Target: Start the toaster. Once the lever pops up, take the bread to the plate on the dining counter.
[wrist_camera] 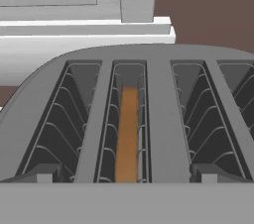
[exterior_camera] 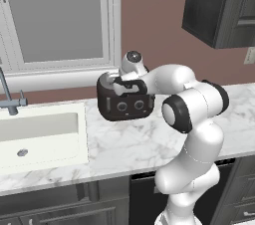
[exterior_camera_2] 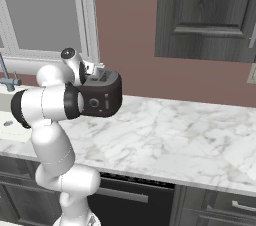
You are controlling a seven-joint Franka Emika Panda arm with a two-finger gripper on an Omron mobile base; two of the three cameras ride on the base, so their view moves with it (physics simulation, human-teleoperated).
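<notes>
ITEM: toaster [exterior_camera: 124, 104]. Rounded black body, four slots on top, two silver-ringed knobs on the front face. Stands on the marble desk [exterior_camera: 124, 144] toward its back edge, under the window [exterior_camera: 55, 15], just right of the sink [exterior_camera: 40, 134] and well back from the desk's front edge.

ITEM: bread [wrist_camera: 127, 134]. One thin brown slice, standing on edge in the second slot from the left in the hand view, between the wire guides. It sits low in the slot, top edge below the rim.

ITEM: claw [exterior_camera: 117, 85]. Hangs close over the toaster's top, wrist bent down from the arm's elbow. Fingertips visible at the bottom of the hand view and hidden by the wrist from both base views; they stand wide apart.

STEP IN HAND (judged): either starting the toaster or waiting on the lever; levers show on the toaster's front face, but which is uncertain.

HANDLING NOTES (judged): To press the lever, come down at the toaster's front face, not over the slots. To lift the slice, centre the fingers on either flat face, clear of the wires, descend straight, grip lightly, withdraw vertically.
</notes>
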